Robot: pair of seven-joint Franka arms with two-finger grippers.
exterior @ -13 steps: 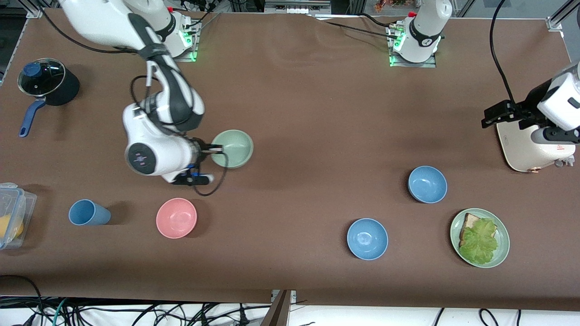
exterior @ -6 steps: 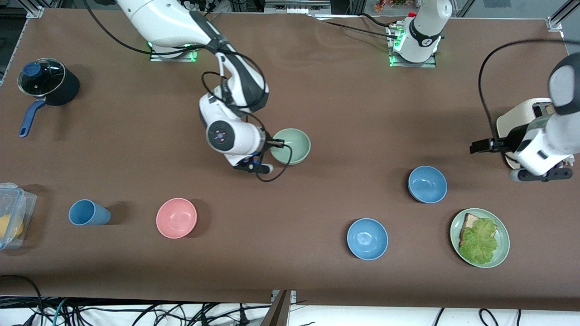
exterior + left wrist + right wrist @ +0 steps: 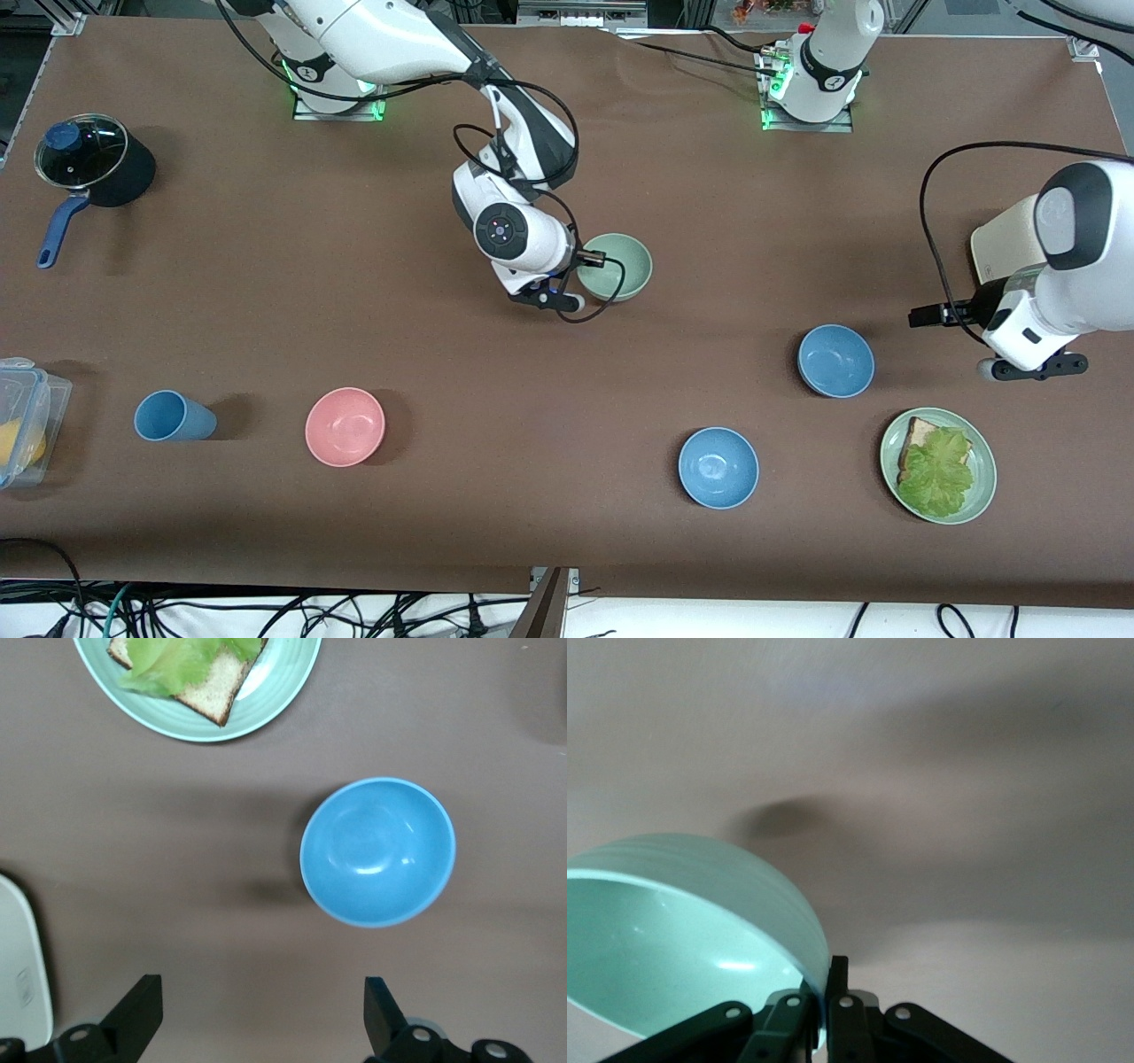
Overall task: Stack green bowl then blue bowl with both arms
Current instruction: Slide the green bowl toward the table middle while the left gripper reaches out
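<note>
Right tool (image 3: 592, 260) is clamped on the rim of the small round matte sage-green bowl (image 3: 617, 266), one finger inside the rim and one outside per the right wrist view (image 3: 682, 930). Over the last second it has carried the bowl from above the right arm's end of the brown desk (image 3: 567, 532) toward the middle. The bowl's shadow sits apart from it in the wrist view, so I judge it's airborne, over the mid-desk, closer to the bases than the other bowls.

Left tool (image 3: 257, 1014) has swung off the white toaster (image 3: 1005, 248) and come down. It now hovers with fingers spread wide and empty, the small round matte blue bowl (image 3: 378, 851) just ahead of them; in the front view that's the blue bowl (image 3: 835, 360) farther from the camera than its look-alike blue bowl (image 3: 718, 467).

Meaning: green is in transit and not yet set down; blue pick is being lined up, no contact yet.

Orientation: both bowls are round, so no long axis. Blue sits upright, mouth up. Green's mouth is also up, looks slightly tilted in the grip.
</note>
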